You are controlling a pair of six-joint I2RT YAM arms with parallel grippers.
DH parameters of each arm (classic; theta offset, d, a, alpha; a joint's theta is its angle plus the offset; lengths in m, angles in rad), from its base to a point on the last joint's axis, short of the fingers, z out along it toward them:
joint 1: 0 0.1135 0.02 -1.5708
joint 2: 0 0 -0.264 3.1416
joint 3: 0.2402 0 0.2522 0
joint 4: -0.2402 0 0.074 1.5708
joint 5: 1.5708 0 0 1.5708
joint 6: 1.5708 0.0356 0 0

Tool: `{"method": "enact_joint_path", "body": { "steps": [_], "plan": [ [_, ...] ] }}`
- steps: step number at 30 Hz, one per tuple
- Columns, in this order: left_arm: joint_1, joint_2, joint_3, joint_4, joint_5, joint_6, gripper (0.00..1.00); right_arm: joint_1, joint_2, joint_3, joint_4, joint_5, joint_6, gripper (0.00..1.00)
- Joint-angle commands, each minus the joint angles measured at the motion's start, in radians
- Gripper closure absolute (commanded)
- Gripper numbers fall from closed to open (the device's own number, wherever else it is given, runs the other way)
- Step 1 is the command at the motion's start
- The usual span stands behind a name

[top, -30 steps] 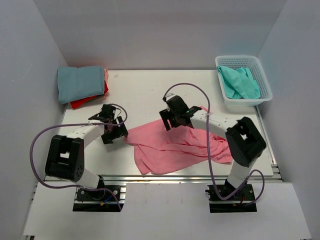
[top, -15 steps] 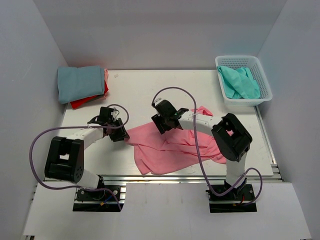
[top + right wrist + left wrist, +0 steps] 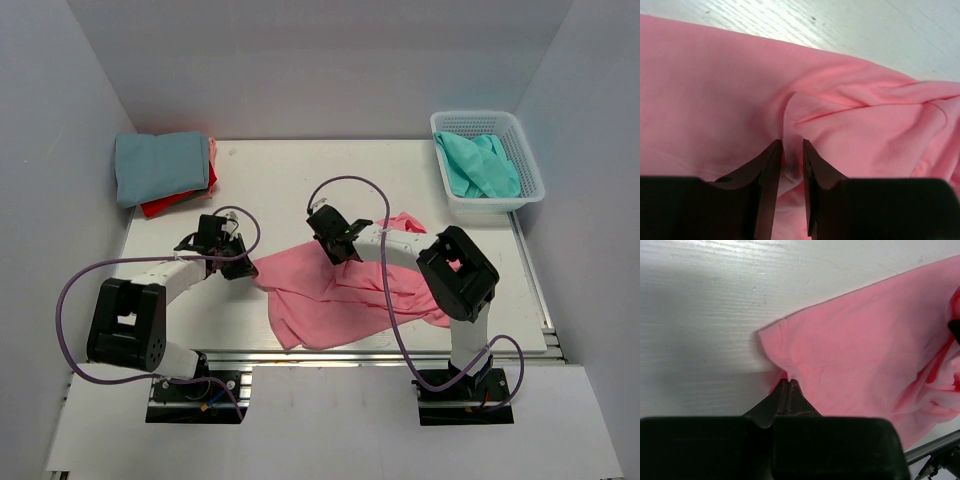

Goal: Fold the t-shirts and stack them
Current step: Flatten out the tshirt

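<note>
A salmon pink t-shirt [image 3: 340, 290] lies crumpled on the white table [image 3: 280, 180] between the two arms. My left gripper [image 3: 243, 266] is low at the shirt's left corner. In the left wrist view the left gripper [image 3: 788, 382] is shut on the hem of the pink cloth [image 3: 865, 340]. My right gripper [image 3: 337, 250] sits on the shirt's upper edge. In the right wrist view the right gripper [image 3: 792, 150] has its fingers pressed on a raised fold of the pink cloth [image 3: 715, 90].
A folded stack sits at the back left, a dusty blue t-shirt [image 3: 158, 165] on top of a red one [image 3: 175, 203]. At the back right a white lattice basket [image 3: 490, 207] holds a turquoise green t-shirt [image 3: 480, 165]. Side walls close in both flanks.
Both grippers have closed from wide open. The right arm moved down onto the shirt's upper edge. The left gripper slid right to the shirt's corner.
</note>
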State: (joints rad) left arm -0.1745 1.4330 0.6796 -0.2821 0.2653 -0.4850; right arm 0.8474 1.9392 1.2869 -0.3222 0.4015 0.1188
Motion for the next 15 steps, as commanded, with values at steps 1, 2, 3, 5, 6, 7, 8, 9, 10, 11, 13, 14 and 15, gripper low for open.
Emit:
{"method": "enact_joint_path", "body": {
  "steps": [1, 2, 3, 5, 6, 7, 8, 9, 10, 11, 13, 14, 15],
  "plan": [
    [-0.005, -0.042, -0.005, 0.046, 0.025, 0.016, 1.00, 0.001, -0.042, 0.023, -0.018, 0.079, 0.036, 0.71],
    [-0.005, -0.057, -0.015, 0.061, 0.034, 0.025, 1.00, 0.001, -0.052, 0.022, -0.020, 0.077, 0.039, 0.76],
    [-0.005, -0.075, -0.015, 0.081, 0.034, 0.025, 1.00, 0.001, -0.059, 0.019, -0.020, 0.079, 0.044, 0.87],
    [-0.005, -0.143, -0.025, 0.095, 0.034, 0.025, 1.00, 0.001, -0.097, 0.002, -0.021, 0.077, 0.057, 1.00],
    [-0.005, -0.167, -0.034, 0.107, 0.034, 0.025, 1.00, -0.005, -0.121, -0.004, -0.011, 0.082, 0.071, 1.00],
    [-0.005, -0.189, -0.034, 0.107, 0.022, 0.025, 1.00, -0.005, -0.147, -0.011, -0.002, 0.088, 0.077, 1.00],
    [-0.005, -0.225, -0.034, 0.116, 0.022, 0.034, 1.00, -0.007, -0.158, -0.033, 0.009, 0.114, 0.088, 1.00],
    [-0.005, -0.239, -0.034, 0.116, 0.002, 0.034, 1.00, -0.005, -0.184, -0.058, 0.041, 0.126, 0.094, 1.00],
    [-0.005, -0.249, -0.034, 0.116, 0.002, 0.034, 1.00, -0.008, -0.206, -0.064, 0.041, 0.141, 0.104, 1.00],
    [-0.005, -0.249, -0.034, 0.116, 0.002, 0.043, 1.00, -0.010, -0.224, -0.067, 0.044, 0.181, 0.105, 1.00],
    [-0.005, -0.270, -0.025, 0.127, 0.002, 0.043, 1.00, -0.022, -0.265, -0.075, 0.044, 0.242, 0.136, 1.00],
    [-0.005, -0.270, -0.025, 0.127, -0.008, 0.043, 1.00, -0.025, -0.279, -0.078, 0.043, 0.270, 0.157, 1.00],
    [-0.005, -0.281, -0.015, 0.139, -0.008, 0.043, 1.00, -0.048, -0.304, -0.083, 0.041, 0.299, 0.165, 1.00]
  ]
}}
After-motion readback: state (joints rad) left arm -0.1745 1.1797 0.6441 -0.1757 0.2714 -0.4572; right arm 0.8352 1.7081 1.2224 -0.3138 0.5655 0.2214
